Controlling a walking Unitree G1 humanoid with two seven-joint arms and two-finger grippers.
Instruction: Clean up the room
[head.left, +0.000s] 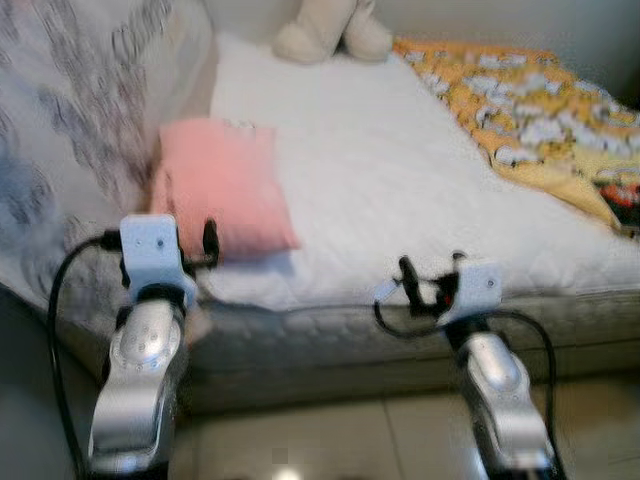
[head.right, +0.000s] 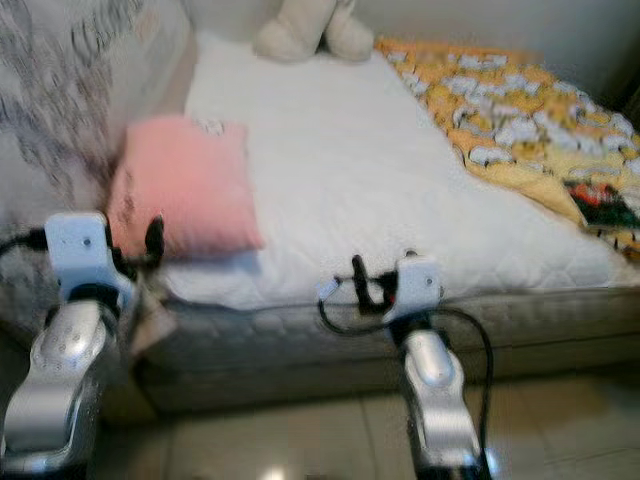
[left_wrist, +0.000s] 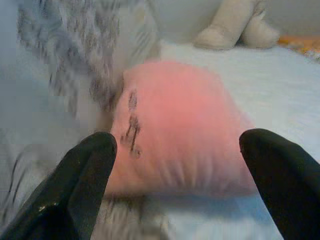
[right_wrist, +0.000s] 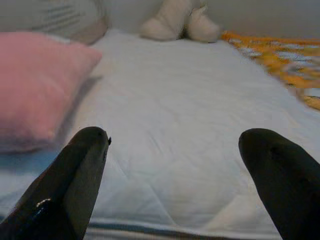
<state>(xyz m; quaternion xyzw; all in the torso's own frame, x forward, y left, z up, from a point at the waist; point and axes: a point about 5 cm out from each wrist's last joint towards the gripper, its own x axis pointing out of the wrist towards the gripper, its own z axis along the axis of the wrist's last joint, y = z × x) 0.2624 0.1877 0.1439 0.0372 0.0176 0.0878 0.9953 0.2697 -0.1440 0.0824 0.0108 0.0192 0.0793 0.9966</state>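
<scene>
A pink pillow (head.left: 225, 190) lies near the front left corner of the white mattress (head.left: 390, 170). My left gripper (left_wrist: 178, 140) is open and hovers just in front of the pillow's near edge; the pillow (left_wrist: 180, 125) sits ahead of the gap between its black fingers, not touched. My right gripper (head.left: 432, 268) is open too, held at the mattress's front edge to the right of the pillow, with bare sheet ahead of it. Both hold nothing.
A grey-patterned cloth-covered headboard stands at the bed's left side against the pillow. A cream plush toy (head.left: 325, 30) sits at the far end. An orange and yellow blanket (head.left: 530, 100) covers the right side. Tiled floor (head.left: 330, 440) lies below the bed.
</scene>
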